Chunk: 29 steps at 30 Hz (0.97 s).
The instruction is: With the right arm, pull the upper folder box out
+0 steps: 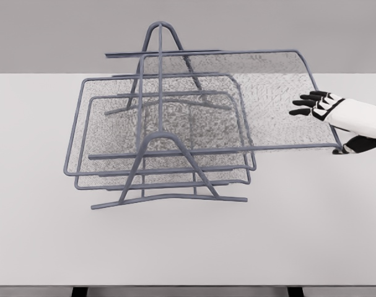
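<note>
A grey wire rack (160, 80) stands on the table and holds stacked mesh folder boxes. The upper folder box (268, 86) sticks out far to the right of the rack, its right rim reaching about the table's right third. My right hand (327, 127) comes in from the right edge and clasps that right rim near its front corner. Its black-tipped fingers (308, 104) lie over the mesh and the thumb (356, 146) sits below the rim. The two lower boxes (107, 133) stay inside the rack, shifted a little to the left.
The white table (287, 235) runs wide in front of and to the right of the rack. The rack's front foot bar (169, 198) rests on the table at centre.
</note>
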Motion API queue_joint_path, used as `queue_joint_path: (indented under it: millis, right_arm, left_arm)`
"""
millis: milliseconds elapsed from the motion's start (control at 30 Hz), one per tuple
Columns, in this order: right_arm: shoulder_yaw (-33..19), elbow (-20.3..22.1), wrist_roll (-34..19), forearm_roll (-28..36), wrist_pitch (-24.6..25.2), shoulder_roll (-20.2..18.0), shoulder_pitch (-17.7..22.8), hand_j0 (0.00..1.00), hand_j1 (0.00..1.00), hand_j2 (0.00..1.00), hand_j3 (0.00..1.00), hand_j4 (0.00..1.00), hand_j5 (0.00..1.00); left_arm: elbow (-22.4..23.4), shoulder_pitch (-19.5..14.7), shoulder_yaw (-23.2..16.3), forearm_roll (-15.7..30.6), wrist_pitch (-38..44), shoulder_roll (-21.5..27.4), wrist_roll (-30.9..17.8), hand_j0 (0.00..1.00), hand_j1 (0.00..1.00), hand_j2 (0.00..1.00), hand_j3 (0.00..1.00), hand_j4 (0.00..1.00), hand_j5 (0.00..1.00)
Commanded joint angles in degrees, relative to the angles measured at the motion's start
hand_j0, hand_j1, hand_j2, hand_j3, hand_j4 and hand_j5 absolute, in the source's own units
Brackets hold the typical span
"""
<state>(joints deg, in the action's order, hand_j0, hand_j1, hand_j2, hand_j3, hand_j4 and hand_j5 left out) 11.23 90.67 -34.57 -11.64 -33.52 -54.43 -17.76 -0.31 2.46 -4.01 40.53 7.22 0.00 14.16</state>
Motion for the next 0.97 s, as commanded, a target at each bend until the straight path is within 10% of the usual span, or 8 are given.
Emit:
queue_joint_path:
  millis: [0,400,533,633,933]
  right_arm:
    - [-2.9,-1.4,-0.4,-11.5,-1.5,-2.0,0.1,1.00,1.00,1.00,1.00,1.00,1.00]
    - [-10.6,-5.1,-0.4,-7.2,-1.5,-7.7,0.2,1.00,1.00,1.00,1.00,1.00,1.00]
    - [-9.3,5.5,-0.4,1.1,-1.5,-8.7,-1.9,1.00,1.00,1.00,1.00,1.00,1.00]
    - [3.9,5.7,-0.4,2.9,-1.5,-2.8,-10.5,1.00,1.00,1.00,1.00,1.00,1.00]
    - [6.1,6.0,-0.4,2.9,-1.5,2.8,-12.2,1.00,1.00,1.00,1.00,1.00,1.00]
  left_arm:
    - [0.0,-0.1,-0.1,0.0,0.0,0.0,0.0,1.00,1.00,1.00,1.00,1.00,1.00]
    - [0.0,-0.1,0.0,0.0,0.0,0.0,0.0,1.00,1.00,1.00,1.00,1.00,1.00]
    - [0.0,-0.1,0.0,0.0,-0.1,0.0,0.0,1.00,1.00,1.00,1.00,1.00,1.00]
    - [0.0,-0.1,0.0,0.0,0.0,0.0,0.0,1.00,1.00,1.00,1.00,1.00,1.00]
    - [0.0,-0.2,-0.1,0.0,-0.1,0.0,-0.2,1.00,1.00,1.00,1.00,1.00,1.00]
